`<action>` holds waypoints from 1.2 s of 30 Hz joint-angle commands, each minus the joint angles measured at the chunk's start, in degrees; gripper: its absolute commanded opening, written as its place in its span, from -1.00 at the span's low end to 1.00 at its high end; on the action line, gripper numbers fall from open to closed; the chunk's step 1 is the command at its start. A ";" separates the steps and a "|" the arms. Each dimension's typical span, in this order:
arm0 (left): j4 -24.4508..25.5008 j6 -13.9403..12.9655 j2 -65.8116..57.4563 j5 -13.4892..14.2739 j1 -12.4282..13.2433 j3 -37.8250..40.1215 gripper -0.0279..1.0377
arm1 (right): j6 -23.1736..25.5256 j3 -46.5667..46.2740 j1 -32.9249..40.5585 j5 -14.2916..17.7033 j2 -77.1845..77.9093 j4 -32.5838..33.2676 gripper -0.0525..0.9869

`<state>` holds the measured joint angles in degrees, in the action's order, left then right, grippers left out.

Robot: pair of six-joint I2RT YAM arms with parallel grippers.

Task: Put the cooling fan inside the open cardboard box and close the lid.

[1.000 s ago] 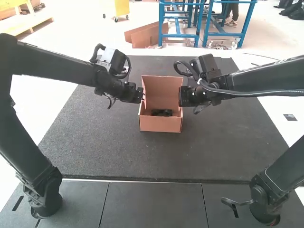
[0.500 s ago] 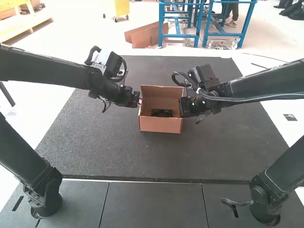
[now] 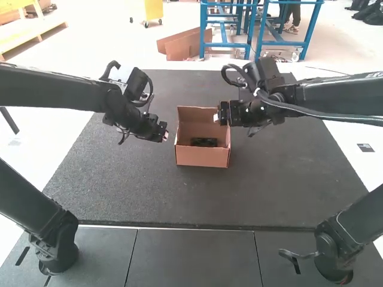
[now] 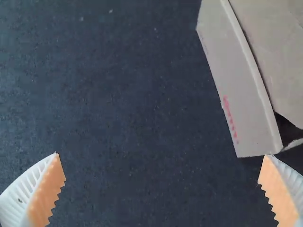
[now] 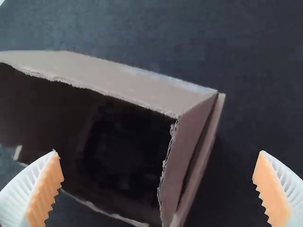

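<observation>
The brown cardboard box (image 3: 202,156) stands open in the middle of the dark mat. The black cooling fan (image 3: 204,142) lies on its floor. My left gripper (image 3: 160,133) hangs open just left of the box, apart from it; the left wrist view has a box corner (image 4: 235,97) beyond the open gripper (image 4: 158,194). My right gripper (image 3: 219,115) is open at the box's back right corner, above the rim. The right wrist view looks into the box (image 5: 118,82) between its fingers (image 5: 43,189); the fan (image 5: 120,163) is a dim dark shape inside.
The box sits on a dark mat (image 3: 119,179) with free room in front and to both sides. White table surface borders the mat left and right. Both arm bases stand at the near edge.
The box's back flap, upright a second ago, now stands lower. My left gripper drew back leftward from the box. My right gripper moved from the box's right wall up to its back right corner.
</observation>
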<state>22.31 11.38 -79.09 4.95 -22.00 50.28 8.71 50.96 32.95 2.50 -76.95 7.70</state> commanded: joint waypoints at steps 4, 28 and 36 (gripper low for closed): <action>-2.97 -2.24 -5.55 7.09 1.78 10.01 0.87 | -5.37 2.57 -1.48 1.45 8.13 5.30 0.88; 6.17 -1.36 -24.62 1.82 -10.43 37.26 0.87 | -4.67 5.20 -5.44 -2.94 18.76 19.98 0.87; 8.98 -0.92 -24.71 1.55 -11.66 32.86 0.87 | -4.67 7.58 -5.70 -3.73 18.68 22.09 0.87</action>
<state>30.39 10.17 -104.09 7.07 -32.93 84.27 3.88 56.69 27.94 -0.25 -58.81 29.71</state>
